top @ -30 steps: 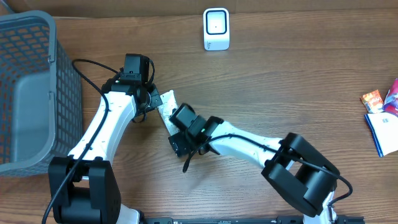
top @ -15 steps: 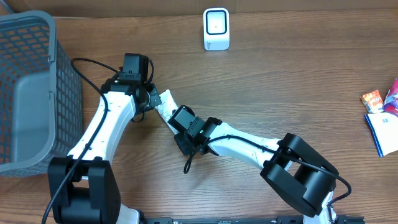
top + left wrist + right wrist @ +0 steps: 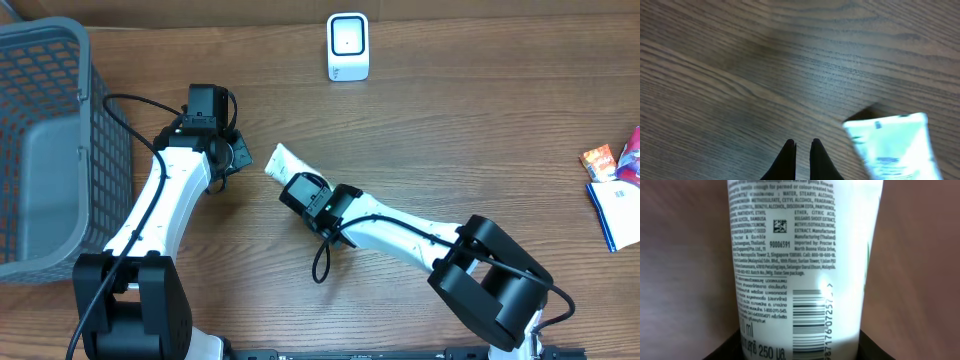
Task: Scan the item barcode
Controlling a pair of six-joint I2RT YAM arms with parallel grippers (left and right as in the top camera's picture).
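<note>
The item is a white tube [image 3: 281,161] lying on the wooden table, printed side up. My right gripper [image 3: 300,187] is partly open around its lower part. In the right wrist view the tube [image 3: 800,255] fills the middle and its barcode [image 3: 807,322] faces the camera; the dark fingers [image 3: 722,350] press against both sides, so my right gripper [image 3: 800,352] grips it. My left gripper [image 3: 240,155] stands just left of the tube's flat end, apart from it. In the left wrist view my left gripper [image 3: 801,145] is shut and empty, with the tube [image 3: 892,147] off to its right.
A white barcode scanner [image 3: 347,46] stands at the back of the table. A grey mesh basket [image 3: 100,150] fills the left side. Small packets [image 3: 600,160] and a blue-edged booklet [image 3: 615,212] lie at the right edge.
My right gripper has closed onto the tube and shifted toward the back. My left gripper has barely moved.
</note>
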